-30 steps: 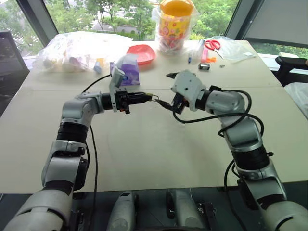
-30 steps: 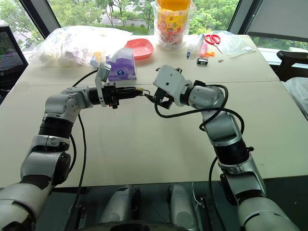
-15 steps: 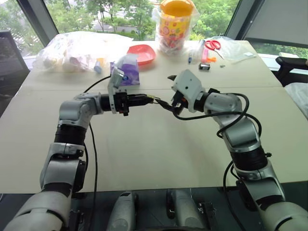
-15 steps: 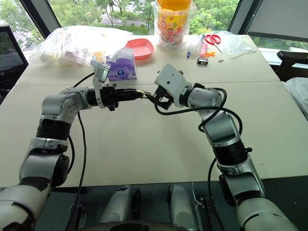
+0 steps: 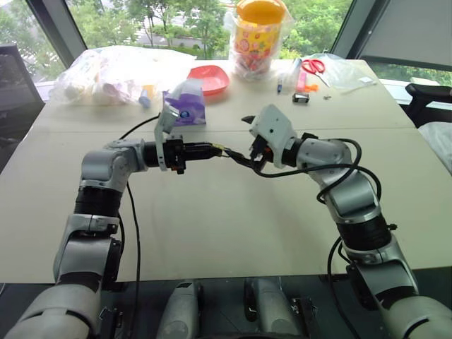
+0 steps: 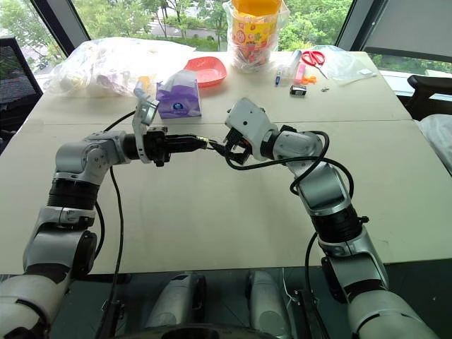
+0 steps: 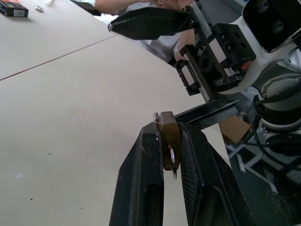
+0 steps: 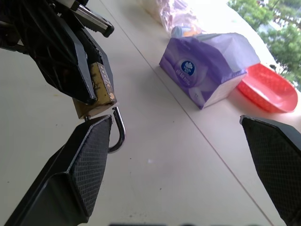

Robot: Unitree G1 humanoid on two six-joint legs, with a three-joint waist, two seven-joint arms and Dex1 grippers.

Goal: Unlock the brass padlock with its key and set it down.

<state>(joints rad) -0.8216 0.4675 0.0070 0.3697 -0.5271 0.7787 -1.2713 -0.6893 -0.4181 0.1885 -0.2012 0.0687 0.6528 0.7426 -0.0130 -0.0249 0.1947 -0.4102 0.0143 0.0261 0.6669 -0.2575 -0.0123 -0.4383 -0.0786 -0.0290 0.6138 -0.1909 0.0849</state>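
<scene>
The brass padlock (image 7: 168,136) is pinched between the fingers of my left gripper (image 5: 215,149), which is shut on it and held above the table's middle, pointing toward my right arm. Its thin silvery shackle (image 8: 120,134) sticks out past the brass body (image 8: 98,89). My right gripper (image 5: 245,138) faces the left one with its fingers spread wide and nothing between them. One right fingertip (image 8: 94,141) sits right beside the shackle; the other (image 8: 273,150) is far off to the side. The key is in the padlock's keyhole, seen edge-on.
At the back of the beige table (image 5: 233,226) stand a purple tissue pack (image 5: 185,106), a red dish (image 5: 208,79), a yellow cup in a plastic bag (image 5: 258,35), a bag of small items (image 5: 113,74), scissors (image 5: 312,66) and a small black box (image 5: 299,98).
My right gripper has rolled a little at the wrist and stays wide beside the padlock. The left gripper keeps its hold on the padlock in nearly the same place.
</scene>
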